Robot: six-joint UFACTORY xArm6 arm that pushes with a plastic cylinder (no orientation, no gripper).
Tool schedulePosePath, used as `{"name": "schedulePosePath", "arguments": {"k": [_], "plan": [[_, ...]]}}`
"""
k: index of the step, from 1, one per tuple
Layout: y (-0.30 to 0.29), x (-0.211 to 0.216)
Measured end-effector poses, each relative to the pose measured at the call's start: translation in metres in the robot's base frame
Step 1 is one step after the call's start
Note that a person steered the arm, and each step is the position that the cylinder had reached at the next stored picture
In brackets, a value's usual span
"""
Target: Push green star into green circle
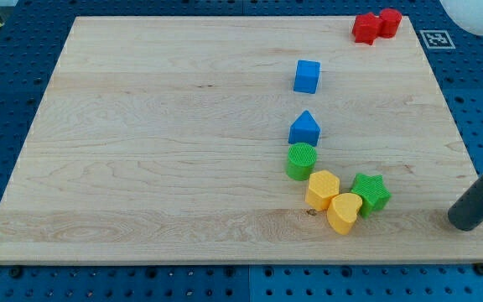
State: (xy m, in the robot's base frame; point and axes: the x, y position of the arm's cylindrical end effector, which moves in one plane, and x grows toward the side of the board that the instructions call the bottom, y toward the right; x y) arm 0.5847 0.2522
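The green star (371, 193) lies near the view's bottom right, touching the yellow heart (344, 212) at its left. The green circle (301, 161) stands up and to the left of the star, with the yellow hexagon (322, 190) between them. My tip (463, 221) rests on the board at the view's right edge, well to the right of the star and slightly lower, apart from every block.
A blue triangular block (305, 128) touches the green circle from above. A blue cube (307, 76) lies further up. Two red blocks (376, 25) sit at the top right corner. The wooden board (141, 151) has its right edge close to my tip.
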Motion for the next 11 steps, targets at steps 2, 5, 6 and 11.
{"name": "schedulePosePath", "arguments": {"k": [2,5,6,11], "plan": [[-0.012,0.000],[-0.027,-0.019],[-0.038,-0.025],[-0.109,-0.066]]}}
